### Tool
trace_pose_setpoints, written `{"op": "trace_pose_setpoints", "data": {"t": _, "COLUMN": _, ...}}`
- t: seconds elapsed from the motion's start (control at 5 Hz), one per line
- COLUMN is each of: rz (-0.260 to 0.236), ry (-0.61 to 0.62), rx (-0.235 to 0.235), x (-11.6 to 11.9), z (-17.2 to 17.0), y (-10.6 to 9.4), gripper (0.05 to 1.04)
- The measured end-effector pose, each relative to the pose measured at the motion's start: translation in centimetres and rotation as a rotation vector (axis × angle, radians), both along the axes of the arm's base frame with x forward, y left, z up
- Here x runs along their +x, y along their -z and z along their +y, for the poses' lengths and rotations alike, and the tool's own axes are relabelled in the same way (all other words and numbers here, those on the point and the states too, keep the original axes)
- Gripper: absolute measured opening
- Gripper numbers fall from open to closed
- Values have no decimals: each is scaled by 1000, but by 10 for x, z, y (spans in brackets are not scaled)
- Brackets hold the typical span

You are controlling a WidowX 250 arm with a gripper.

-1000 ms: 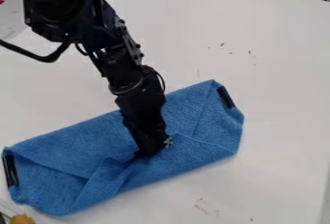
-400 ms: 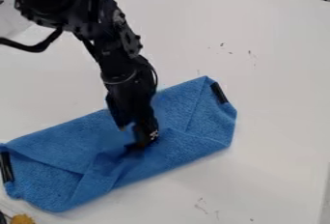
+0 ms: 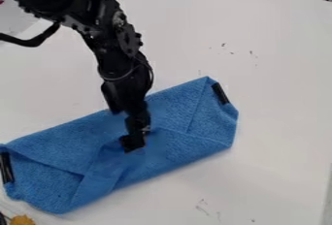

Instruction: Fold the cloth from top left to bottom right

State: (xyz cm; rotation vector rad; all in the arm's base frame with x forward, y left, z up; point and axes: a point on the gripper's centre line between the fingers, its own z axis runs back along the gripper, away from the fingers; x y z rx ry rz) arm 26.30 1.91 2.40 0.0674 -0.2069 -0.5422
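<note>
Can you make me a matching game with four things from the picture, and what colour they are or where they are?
Things:
1. cloth
2. gripper
3. table
4. small fuzzy thing

Clues:
A. white, under the cloth
B. yellow-orange, near the bottom left corner
C. blue and folded
D. black, at the middle of the cloth

Right pairs: 1-C, 2-D, 3-A, 4-B

The camera looks from above, at a slant and quite near, down on the white table (image 3: pixel 272 122), toward its far edge.
</note>
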Motion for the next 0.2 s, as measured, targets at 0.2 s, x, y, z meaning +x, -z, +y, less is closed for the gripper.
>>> {"op": "trace_pose_setpoints", "data": {"t": 0.2, "rz": 37, "ry": -30, "rx": -23, "x": 0, "z": 0, "y": -9, "gripper": 1002}}
